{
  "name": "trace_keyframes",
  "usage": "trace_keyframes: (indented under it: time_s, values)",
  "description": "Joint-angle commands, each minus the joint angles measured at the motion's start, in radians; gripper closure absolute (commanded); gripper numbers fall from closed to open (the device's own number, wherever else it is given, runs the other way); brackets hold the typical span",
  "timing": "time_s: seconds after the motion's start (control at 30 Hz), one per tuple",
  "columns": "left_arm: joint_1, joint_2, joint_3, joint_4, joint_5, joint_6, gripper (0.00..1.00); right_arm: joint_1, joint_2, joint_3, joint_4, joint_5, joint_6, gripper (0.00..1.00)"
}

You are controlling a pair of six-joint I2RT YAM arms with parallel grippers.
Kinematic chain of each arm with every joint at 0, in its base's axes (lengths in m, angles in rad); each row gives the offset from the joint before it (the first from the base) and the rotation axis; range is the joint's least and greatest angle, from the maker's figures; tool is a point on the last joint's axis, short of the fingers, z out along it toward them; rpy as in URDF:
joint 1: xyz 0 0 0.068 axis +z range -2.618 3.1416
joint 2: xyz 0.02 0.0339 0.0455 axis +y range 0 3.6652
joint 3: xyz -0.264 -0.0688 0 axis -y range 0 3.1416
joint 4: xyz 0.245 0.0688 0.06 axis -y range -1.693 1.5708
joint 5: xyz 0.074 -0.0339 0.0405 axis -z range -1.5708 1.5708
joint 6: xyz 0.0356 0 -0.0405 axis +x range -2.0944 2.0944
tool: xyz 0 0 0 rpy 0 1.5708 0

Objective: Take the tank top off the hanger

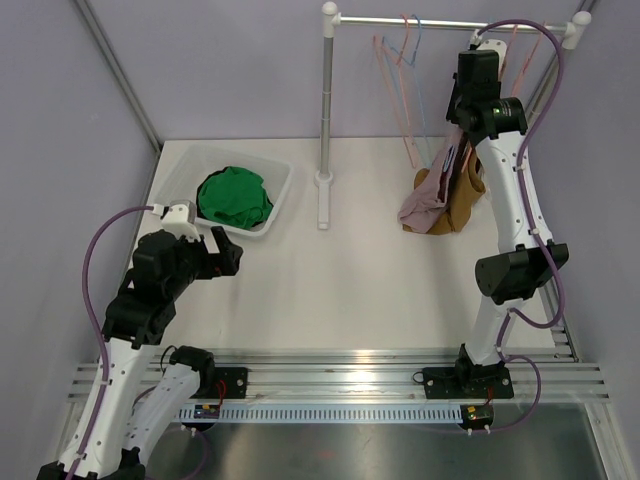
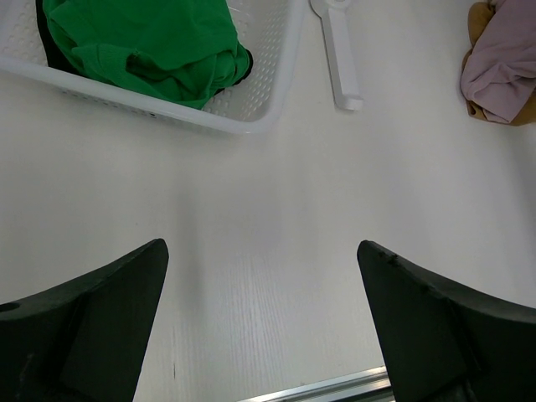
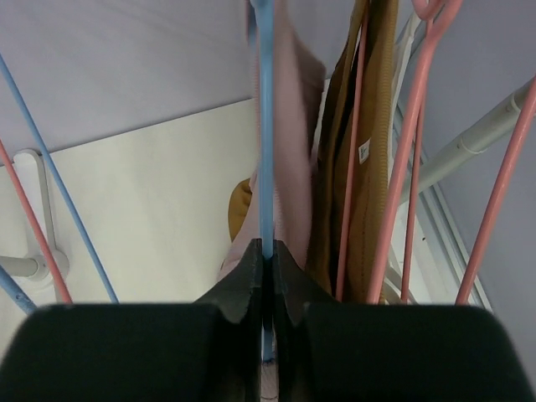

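Fabric of the tank top (image 3: 295, 167) hangs beside the blue hanger (image 3: 265, 126), which the right hand (image 3: 266, 255) clenches.

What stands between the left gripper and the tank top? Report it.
The rack's white foot lies on the table close to the straight line from the open left gripper to the pink tank top; nothing else visible intervenes.

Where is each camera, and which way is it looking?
Top: high behind the arms, looking down on the table; left arm and right arm show.
Left wrist: on the left arm, facing forward and down at the basket; open left pincer shows.
Right wrist: on the right arm, facing along the blue hanger and pink top; right pincer shut on that hanger.
Shared: top and left wrist both see the basket, green cloth.
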Motion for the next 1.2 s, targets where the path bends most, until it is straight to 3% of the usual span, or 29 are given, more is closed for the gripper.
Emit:
trace_keyframes:
  time_s: [0.0,0.03,0.37,0.67,0.87,0.93,1.0,1.17]
  values:
    - [-0.003,0.006,-0.001,0.058,0.046,0.012,0.01,-0.004,-0.041,0.038,0.033,0.005,0.005,0.96]
    - [-0.003,0.008,-0.001,0.058,0.049,0.014,0.01,-0.005,-0.044,0.041,0.034,-0.001,0.009,1.00]
    - [-0.003,0.013,-0.001,0.058,0.054,0.015,0.01,-0.004,-0.144,0.084,0.000,-0.182,0.022,1.00]
    - [-0.003,0.013,-0.007,0.070,0.115,0.024,0.01,-0.004,-0.299,-0.036,-0.006,-0.374,0.032,1.00]
    - [-0.003,-0.030,-0.016,0.113,0.253,0.037,0.01,-0.004,-0.449,-0.227,-0.033,-0.471,0.058,1.00]
    - [-0.003,-0.046,-0.019,0.121,0.265,0.034,0.01,0.001,-0.541,-0.361,-0.020,-0.501,0.067,1.00]
    - [-0.003,-0.052,-0.019,0.139,0.275,0.012,0.01,0.002,-0.646,-0.510,0.005,-0.562,0.078,1.00]
    - [-0.025,-0.020,0.013,0.216,0.396,-0.080,0.01,0.010,-0.802,-0.666,-0.061,-0.669,0.064,1.00]
